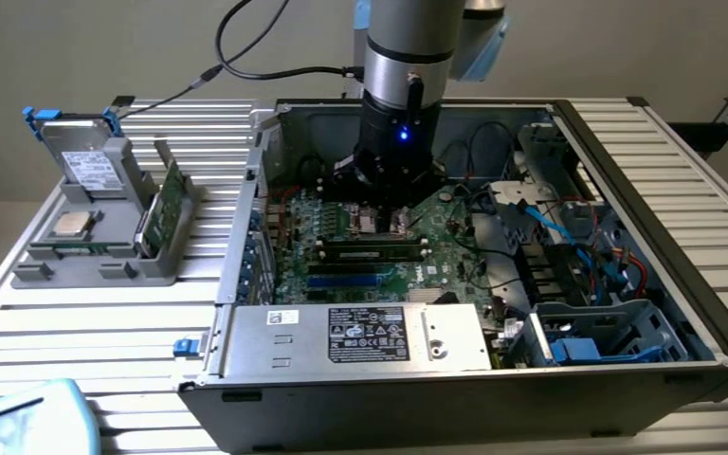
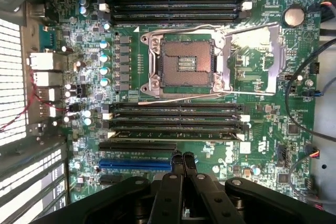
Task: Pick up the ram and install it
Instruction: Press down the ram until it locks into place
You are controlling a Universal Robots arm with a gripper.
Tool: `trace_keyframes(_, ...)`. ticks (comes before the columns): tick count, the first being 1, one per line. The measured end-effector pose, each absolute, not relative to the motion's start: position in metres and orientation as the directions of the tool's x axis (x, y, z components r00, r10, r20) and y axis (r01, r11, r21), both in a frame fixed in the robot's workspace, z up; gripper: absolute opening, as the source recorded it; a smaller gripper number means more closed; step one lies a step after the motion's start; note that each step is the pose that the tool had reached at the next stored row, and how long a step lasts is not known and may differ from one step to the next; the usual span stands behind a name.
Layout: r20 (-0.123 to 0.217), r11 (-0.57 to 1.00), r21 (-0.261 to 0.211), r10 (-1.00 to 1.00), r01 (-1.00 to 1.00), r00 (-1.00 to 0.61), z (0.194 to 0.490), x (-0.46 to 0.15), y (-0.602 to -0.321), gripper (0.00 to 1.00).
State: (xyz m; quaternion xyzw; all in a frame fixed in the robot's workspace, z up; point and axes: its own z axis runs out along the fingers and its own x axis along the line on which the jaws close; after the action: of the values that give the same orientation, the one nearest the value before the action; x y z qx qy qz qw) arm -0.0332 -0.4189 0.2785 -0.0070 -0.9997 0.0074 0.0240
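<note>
The black gripper (image 1: pixel 386 226) hangs inside the open black computer case (image 1: pixel 667 190), low over the large green motherboard (image 2: pixel 262 145). Its two fingers (image 2: pixel 176 162) are pressed together with nothing between them. Just ahead of the fingertips lies a bank of long black memory slots (image 2: pixel 176 121), and beyond those the square metal processor socket (image 2: pixel 186 64). The ram (image 1: pixel 162 207), a long thin green circuit-board stick, stands on edge in a grey plastic holder (image 1: pixel 86 256) on the slatted metal bench (image 1: pixel 86 322). It is outside the case and well apart from the gripper, towards the exterior view's left.
</note>
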Motion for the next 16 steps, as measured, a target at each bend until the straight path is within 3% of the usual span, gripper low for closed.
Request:
trace_keyframes(9, 0.046, 1.0, -0.013, 0.016, 0.015, -0.999, 0.286, -0.037, -0.419, 0.11)
trace_keyframes(16, 0.03, 1.0, 0.006, 0.03, 0.03, -0.999, 0.313, -0.062, -0.419, 0.11)
